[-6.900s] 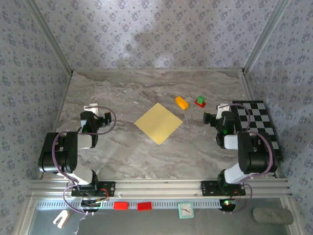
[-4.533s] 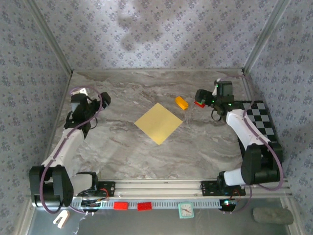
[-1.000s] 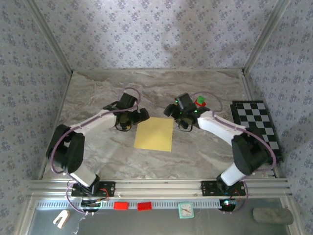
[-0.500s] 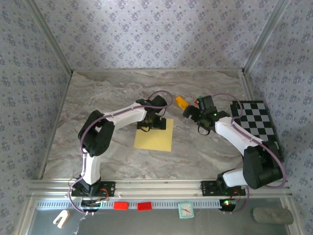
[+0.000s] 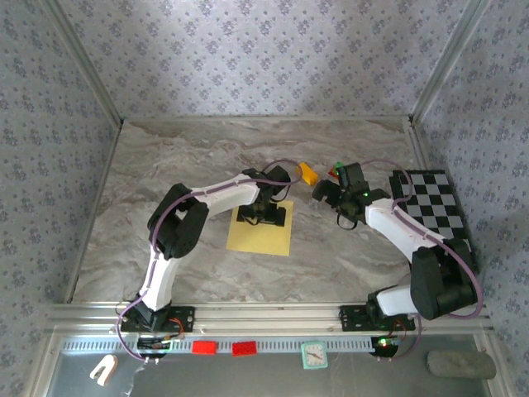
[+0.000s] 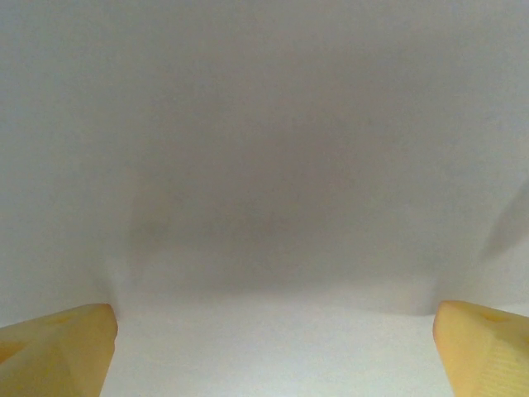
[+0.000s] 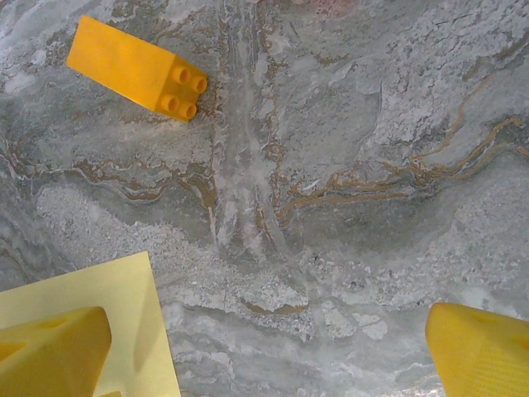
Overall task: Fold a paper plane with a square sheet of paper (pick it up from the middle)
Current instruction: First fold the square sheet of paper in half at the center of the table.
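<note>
Yellow paper, one flat square sheet (image 5: 263,240), lies unfolded near the middle of the marble table (image 5: 165,165), so the task looks to be at its very start, with no crease made. The left fingers (image 6: 51,347) hang spread wide over the far half of the sheet, pointing down. In the left wrist view the paper lies close beneath them, pale and washed out, and nothing is held. That placement suits a pick from the middle, as the task asks. A thin sheet lying flush offers no edge to get under, so the fingers would likely have to press and draw together to raise a ridge.

The right fingers (image 7: 483,347) are also wide open and empty, raised well above bare table just right of the sheet, whose corner shows under one of them in the right wrist view. An orange block (image 7: 136,68) lies just beyond, a small red and green block (image 5: 336,172) near it, and a checkered board (image 5: 434,207) well off to the right. The near and left edges of the sheet have open table around them; the far right corner is the crowded one
</note>
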You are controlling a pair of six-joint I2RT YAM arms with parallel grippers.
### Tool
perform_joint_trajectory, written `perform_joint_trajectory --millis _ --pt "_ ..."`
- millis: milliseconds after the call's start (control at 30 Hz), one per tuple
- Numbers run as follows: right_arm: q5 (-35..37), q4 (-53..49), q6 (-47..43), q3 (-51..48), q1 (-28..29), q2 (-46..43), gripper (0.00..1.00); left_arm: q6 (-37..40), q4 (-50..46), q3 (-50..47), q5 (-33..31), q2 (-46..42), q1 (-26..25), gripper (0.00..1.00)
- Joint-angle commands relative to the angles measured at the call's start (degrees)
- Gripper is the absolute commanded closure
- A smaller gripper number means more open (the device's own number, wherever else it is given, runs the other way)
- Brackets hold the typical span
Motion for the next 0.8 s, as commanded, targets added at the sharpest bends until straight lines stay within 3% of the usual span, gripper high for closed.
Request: perform_joint_trajectory --millis 0,767 --pt "-0.35 -0.72 -0.55 -0.01 -0.44 1.19 0.0 0.39 -1.43 0.49 0.96 1.31 -0.3 0.02" --pt "-0.17 -0.59 -0.11 0.3 -0.86 2.06 0.0 -0.58 0.25 -2.63 -0.79 4.16 -0.25 0.06"
